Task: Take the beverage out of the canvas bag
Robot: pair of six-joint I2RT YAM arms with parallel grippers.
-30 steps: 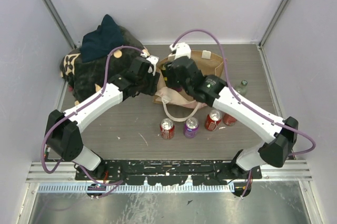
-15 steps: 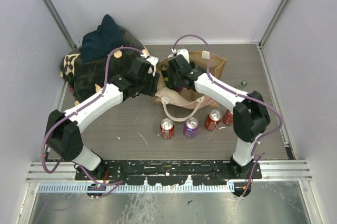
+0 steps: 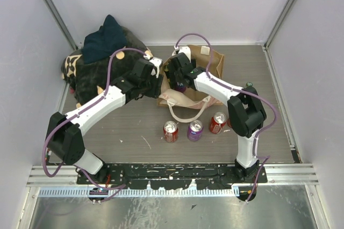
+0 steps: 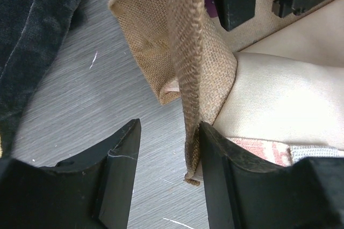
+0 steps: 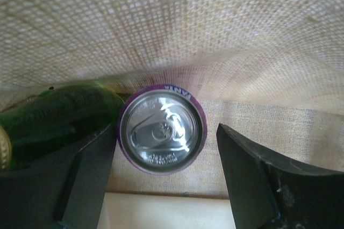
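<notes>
While your right pincer [image 5: 166, 156] sits wide astride the purple can [image 5: 161, 130], bottle [image 5: 54, 116] at nine o'clock, grip and lift remain.

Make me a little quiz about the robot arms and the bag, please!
1. True or false: the right fingers are squeezed shut on the purple can.
2. What lies right beside the purple can inside the canvas bag? A) a green bottle B) a banana C) a teddy bear
3. Fill the gap: the left fingers sit on either side of the bag's ____.

Key:
1. False. They are open, one on each side of the can.
2. A
3. edge
</notes>
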